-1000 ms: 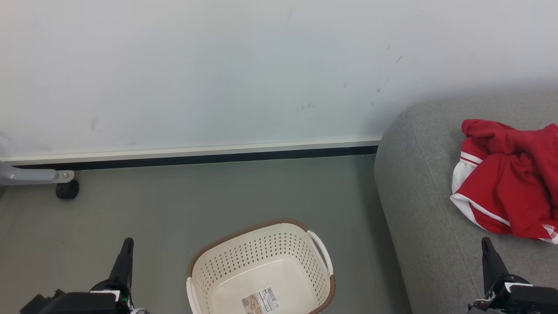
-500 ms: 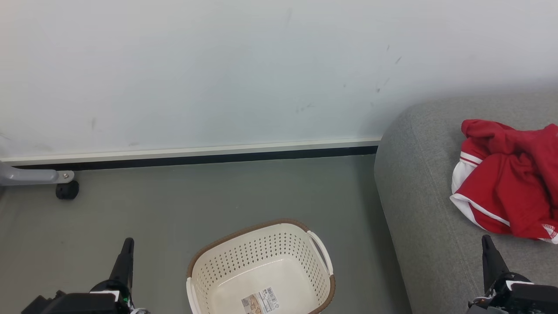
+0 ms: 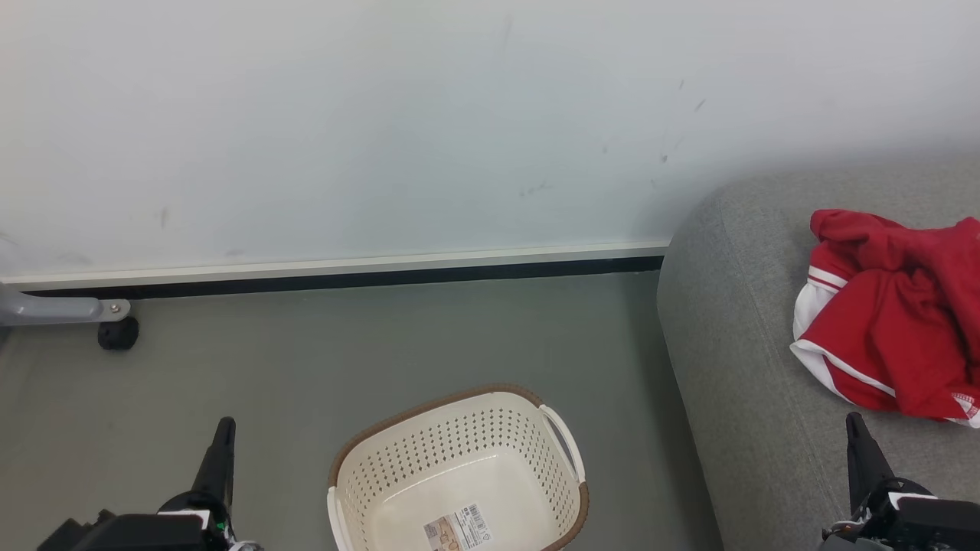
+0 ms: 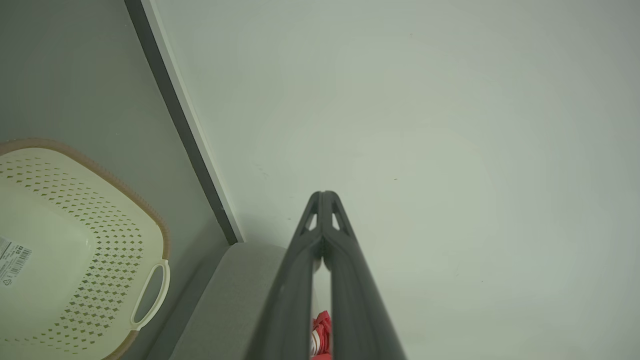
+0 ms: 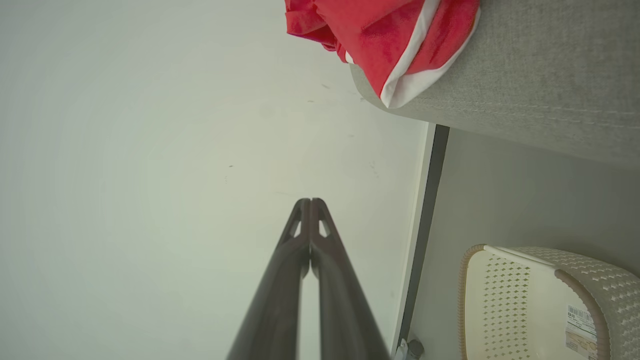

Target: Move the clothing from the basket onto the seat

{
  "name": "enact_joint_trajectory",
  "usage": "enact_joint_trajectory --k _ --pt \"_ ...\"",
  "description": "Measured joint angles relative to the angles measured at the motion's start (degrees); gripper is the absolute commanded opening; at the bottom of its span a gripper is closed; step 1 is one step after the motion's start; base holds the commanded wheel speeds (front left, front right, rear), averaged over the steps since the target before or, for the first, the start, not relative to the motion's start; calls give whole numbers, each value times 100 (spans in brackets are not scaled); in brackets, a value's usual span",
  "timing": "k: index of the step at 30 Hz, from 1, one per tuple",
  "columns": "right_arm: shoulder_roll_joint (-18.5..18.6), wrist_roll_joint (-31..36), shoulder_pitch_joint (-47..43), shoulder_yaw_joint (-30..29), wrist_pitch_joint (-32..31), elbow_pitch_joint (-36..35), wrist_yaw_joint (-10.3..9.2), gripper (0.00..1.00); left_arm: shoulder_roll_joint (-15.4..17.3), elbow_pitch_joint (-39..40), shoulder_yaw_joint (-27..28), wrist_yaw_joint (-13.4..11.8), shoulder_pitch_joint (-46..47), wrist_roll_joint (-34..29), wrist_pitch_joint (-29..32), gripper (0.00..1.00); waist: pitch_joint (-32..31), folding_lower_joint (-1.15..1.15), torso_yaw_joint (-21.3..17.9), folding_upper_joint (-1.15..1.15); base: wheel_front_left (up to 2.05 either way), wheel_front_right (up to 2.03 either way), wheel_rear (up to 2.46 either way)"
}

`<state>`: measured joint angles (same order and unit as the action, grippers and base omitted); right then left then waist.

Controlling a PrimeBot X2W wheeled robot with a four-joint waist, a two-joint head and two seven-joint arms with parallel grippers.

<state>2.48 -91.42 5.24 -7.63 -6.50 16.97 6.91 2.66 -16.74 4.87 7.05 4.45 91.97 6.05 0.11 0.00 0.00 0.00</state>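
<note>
The red clothing [image 3: 896,337] with white trim lies crumpled on the grey seat [image 3: 735,367] at the right; its hem [image 5: 400,45] stops short of the cushion's edge [image 5: 525,85]. On the floor stands the cream basket [image 3: 459,467], holding nothing but the barcode sticker [image 3: 458,528] on its base. My left gripper [image 3: 224,423] is low at the left of the basket, shut, with nothing in it [image 4: 324,194]. At the lower right, over the seat's front and just below the clothing, my right gripper [image 3: 854,418] is shut with nothing in it [image 5: 310,201].
A pale wall with a white and black baseboard [image 3: 344,272] runs behind the floor. A grey metal leg with a black caster [image 3: 117,333] stands at the far left. Bare grey floor [image 3: 383,344] lies between wall and basket.
My right gripper has not moved. Clothing, basket and left gripper have not moved.
</note>
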Motion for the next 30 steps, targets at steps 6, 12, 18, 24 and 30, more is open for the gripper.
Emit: enact_joint_trajectory --k 6,12,18,24,30 --pt "0 0 0 0 0 -1 0 0 0 -1 0 0 0 0 0 0 0 0 0 0 0 0 0" --pt "0 0 0 0 0 -1 0 0 0 -3 0 0 0 0 0 0 0 0 0 0 0 0 0" --pt "0 0 0 0 0 -1 0 0 0 -3 0 0 1 0 0 0 0 0 0 0 0 0 0" --pt "0 0 0 0 0 -1 0 0 0 -4 0 1 1 0 0 0 0 0 0 0 0 0 0" --pt "0 0 0 0 0 -1 0 0 0 -5 0 1 1 0 0 0 0 0 0 0 0 0 0"
